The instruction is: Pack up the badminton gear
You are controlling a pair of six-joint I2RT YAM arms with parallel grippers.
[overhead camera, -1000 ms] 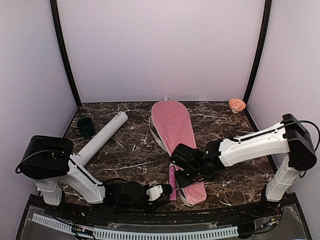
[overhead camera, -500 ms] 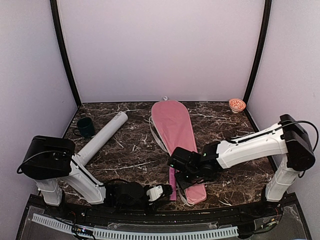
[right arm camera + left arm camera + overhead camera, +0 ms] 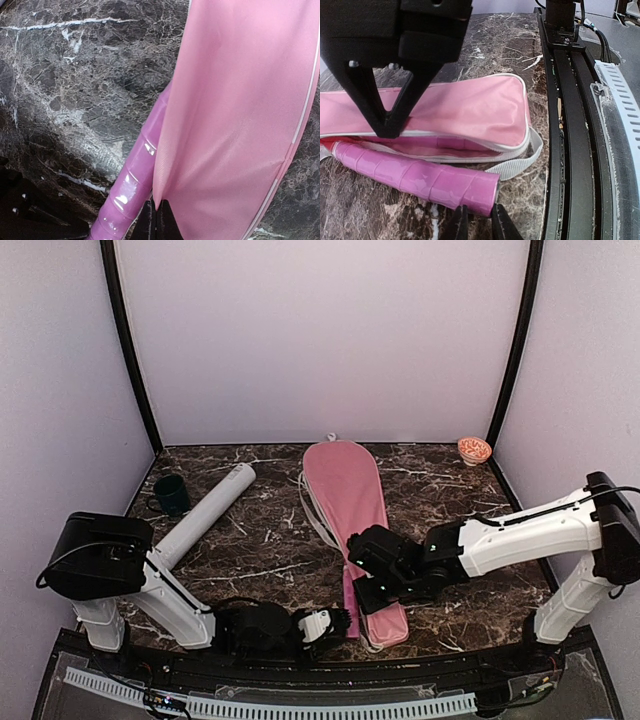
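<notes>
The pink cover (image 3: pixel 345 490) lies lengthwise on the marble, its near end open. A pink racket handle (image 3: pixel 346 618) sticks out of that opening along the cover's left edge. My right gripper (image 3: pixel 362 590) is shut on the cover's upper flap (image 3: pixel 235 100), pinching the fabric edge right beside the handle (image 3: pixel 132 185). My left gripper (image 3: pixel 338 621) sits low at the handle's butt end (image 3: pixel 480 192), and its fingers (image 3: pixel 460 223) stand a little apart with that end just past the tips. The pale grey tube (image 3: pixel 205 512) lies diagonally at the left. No shuttlecocks are in view.
A dark green cup (image 3: pixel 170 495) stands by the tube's far side. An orange-patterned bowl (image 3: pixel 474 449) sits in the back right corner. The cover's grey strap (image 3: pixel 520 162) loops out near the black front rail (image 3: pixel 570 125).
My right gripper has shut on the cover's flap and drawn it slightly toward the right. The left gripper's fingers have narrowed at the handle's end.
</notes>
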